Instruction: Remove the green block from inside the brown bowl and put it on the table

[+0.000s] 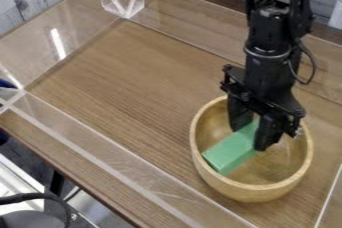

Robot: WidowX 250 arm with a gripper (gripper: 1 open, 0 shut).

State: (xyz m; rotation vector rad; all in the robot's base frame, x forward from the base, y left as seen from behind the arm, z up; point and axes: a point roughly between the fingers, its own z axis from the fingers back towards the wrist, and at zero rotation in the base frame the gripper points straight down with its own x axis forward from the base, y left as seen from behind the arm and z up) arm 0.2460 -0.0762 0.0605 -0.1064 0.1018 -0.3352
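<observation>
- We see the green block lying inside the brown bowl, tilted so its lower end rests against the bowl's near-left wall and its upper end rises toward the far wall.
- The bowl sits on the desk near the front right corner, close to the clear acrylic wall that runs along the near edge.
- We see the black arm standing upright over the bowl, with its tool pointing straight down into the bowl.
- The tool is clamped tight on the upper end of the green block; its dark fingers flank the green surface on both sides and cover part of it.
- We cannot tell whether the block's lower end touches the bowl's floor or hangs just above it, since the near rim hides that spot.
- The bowl's thick rim shows pale wood grain, and the block's bright green stands out against it.
- At the far left corner of the desk, the acrylic walls meet at a clear bracket.
</observation>
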